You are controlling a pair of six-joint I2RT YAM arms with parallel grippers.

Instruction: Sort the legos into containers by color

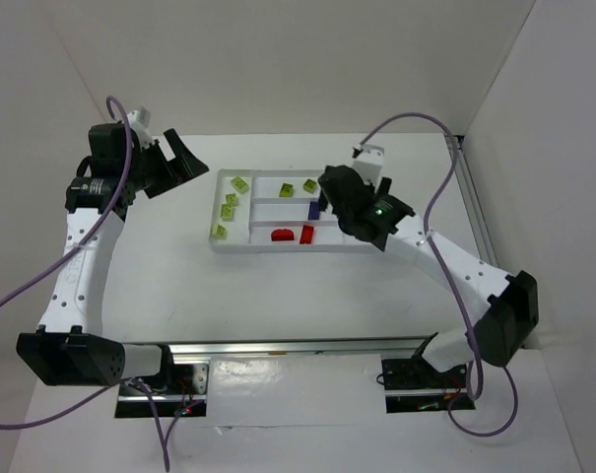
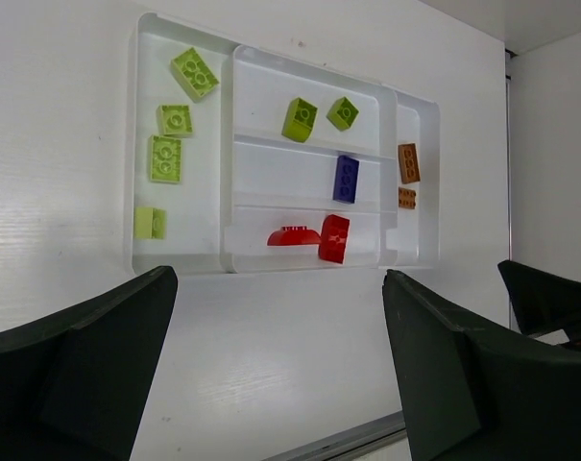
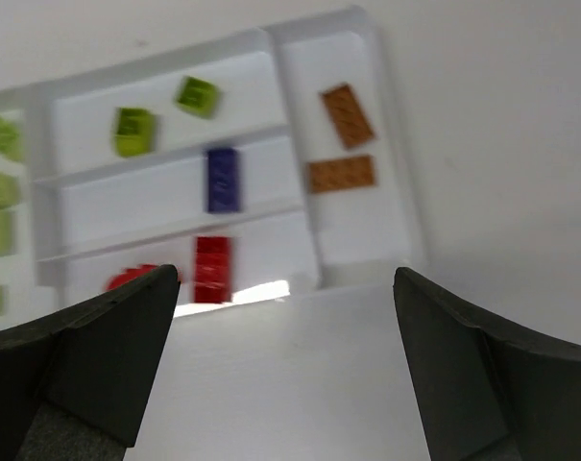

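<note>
purple lego (image 2: 346,179), long axis crosswise, in middle slot of tray (image 2: 280,178)

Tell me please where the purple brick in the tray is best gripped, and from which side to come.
The purple brick lies flat and alone in the middle compartment, with bare floor beside both long sides: grip those, coming from straight above. Its short ends face the dividers, which stand close, so fingers would probably not fit there.
</note>
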